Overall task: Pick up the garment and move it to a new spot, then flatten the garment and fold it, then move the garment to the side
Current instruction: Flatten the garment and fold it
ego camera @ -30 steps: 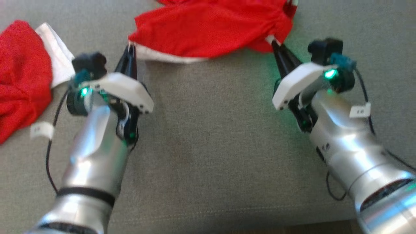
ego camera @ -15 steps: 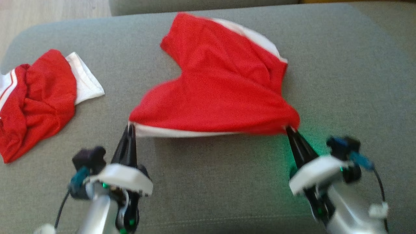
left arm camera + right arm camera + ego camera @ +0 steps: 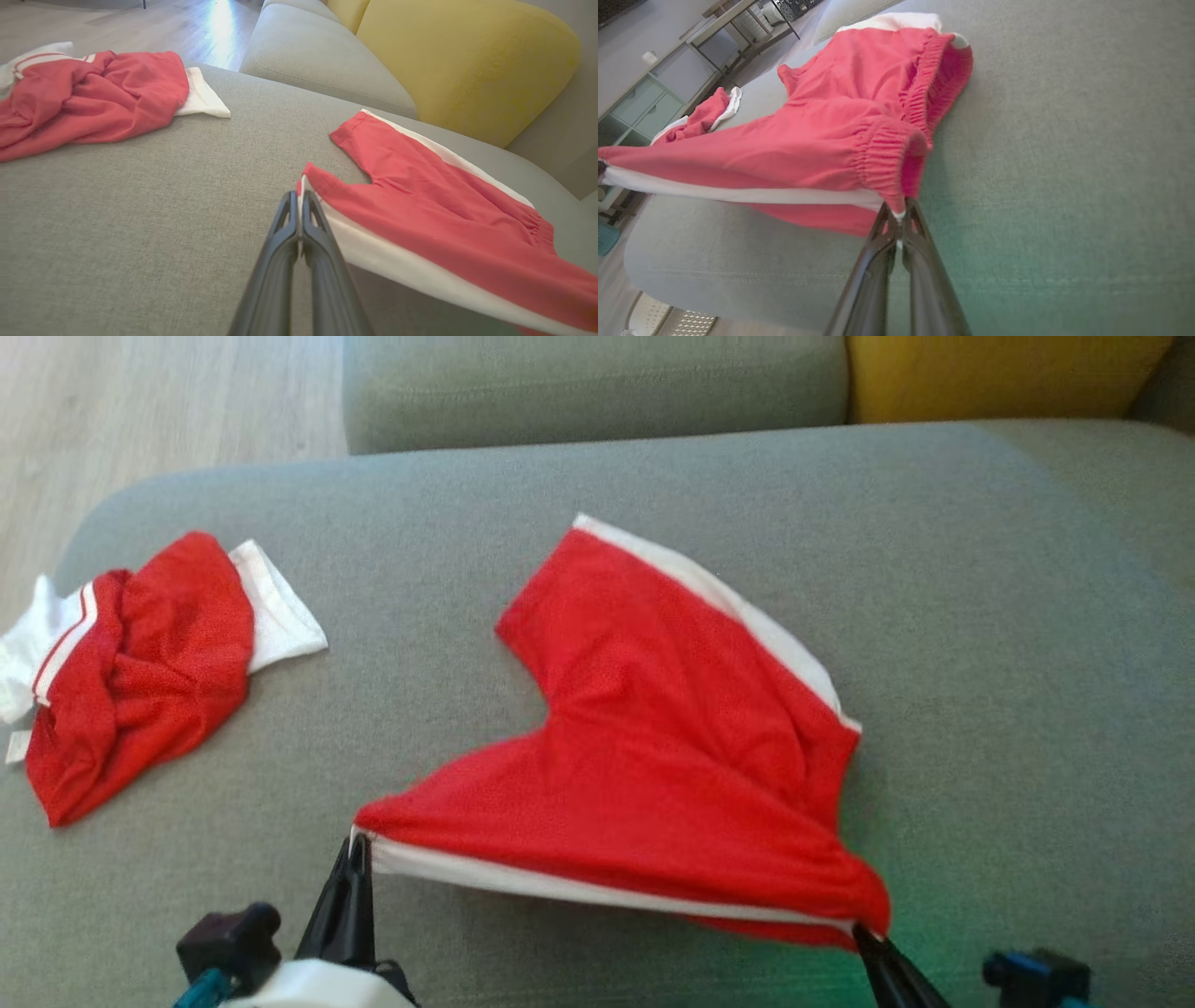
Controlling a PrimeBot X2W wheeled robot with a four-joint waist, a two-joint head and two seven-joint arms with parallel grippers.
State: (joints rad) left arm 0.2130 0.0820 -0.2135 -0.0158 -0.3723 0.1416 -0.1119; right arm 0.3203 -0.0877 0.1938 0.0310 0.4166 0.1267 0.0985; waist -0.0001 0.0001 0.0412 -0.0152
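Clenching the garment (image 3: 653,775) as before, left hand (image 3: 356,845) and right hand (image 3: 864,938) drawn back along the sofa (image 3: 467,541).

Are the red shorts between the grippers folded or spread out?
Spread, not folded: red shorts stretch between left gripper and right gripper, both legs apart.

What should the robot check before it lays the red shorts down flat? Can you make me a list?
1. Left gripper pinching the leg corner of the red shorts: ok.
2. Right gripper pinching the waistband corner: ok.
3. White-striped edge stretched between both grippers: ok.
4. Shorts lying flat: not ok, waistband bunched.
5. Other red garment apart from the shorts: ok.
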